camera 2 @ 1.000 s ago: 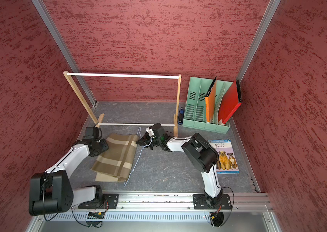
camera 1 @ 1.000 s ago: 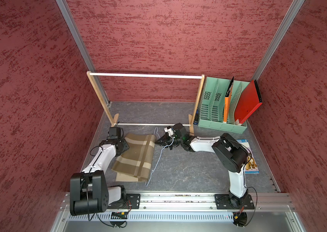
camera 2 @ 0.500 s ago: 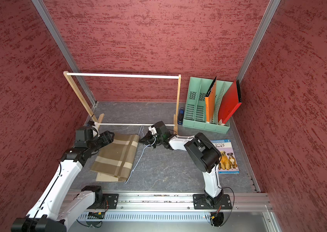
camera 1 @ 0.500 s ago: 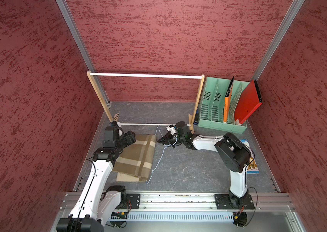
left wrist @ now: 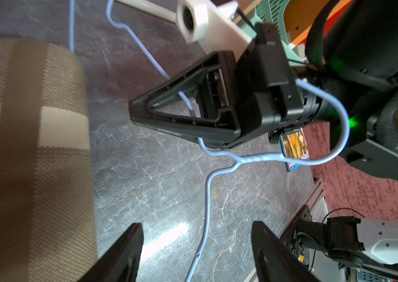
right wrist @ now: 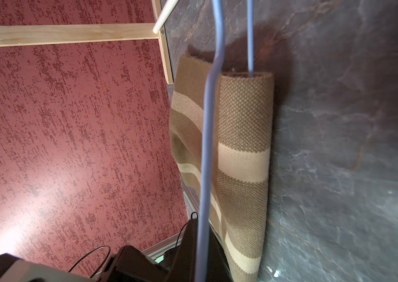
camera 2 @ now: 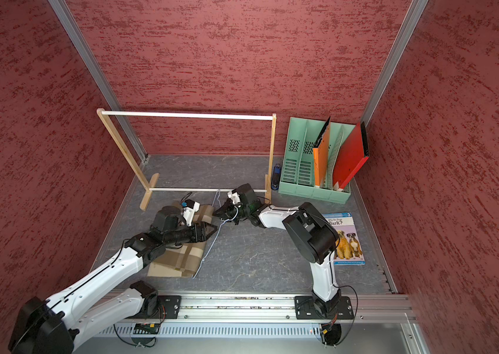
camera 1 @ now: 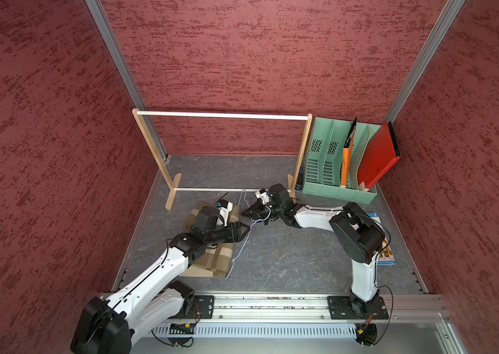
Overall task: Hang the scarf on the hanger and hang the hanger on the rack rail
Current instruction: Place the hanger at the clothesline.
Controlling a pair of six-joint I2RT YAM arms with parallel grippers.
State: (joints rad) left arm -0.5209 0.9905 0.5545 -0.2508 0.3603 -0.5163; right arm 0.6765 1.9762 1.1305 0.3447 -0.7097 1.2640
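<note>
The right gripper's (left wrist: pixel 139 114) 2 black fingers are pressed together on the hanger (left wrist: pixel 207 195), pinching its pale blue wire close to the twisted neck, with the hook curling back past the gripper body. In both top views this gripper (camera 1: pixel 244 212) sits low over the grey bench (camera 1: pixel 288 260), pointing toward the robot's left.

The left gripper (left wrist: pixel 196 234) has its fingers (left wrist: pixel 124 251) spread wide, holding nothing. One sloping wire of the hanger runs between them in the left wrist view; whether they touch it I cannot tell. In a top view its tips (camera 2: pixel 214 228) lie just beside the right gripper's tips, at the edge of the scarf (camera 2: pixel 180 257).

The scarf lies folded on the bench, partly under the left arm. In the right wrist view 1 wire of the hanger (right wrist: pixel 207 122) enters the fold of the scarf (right wrist: pixel 241 146), so the cloth wraps that wire, while the other wire crosses in front of it.

Behind them stands a wooden rack (camera 1: pixel 223 115) with white rods. A mint file holder (camera 1: pixel 315 144) with orange and red folders stands to its right, and a book (camera 2: pixel 346 242) showing dogs lies near the right arm.
</note>
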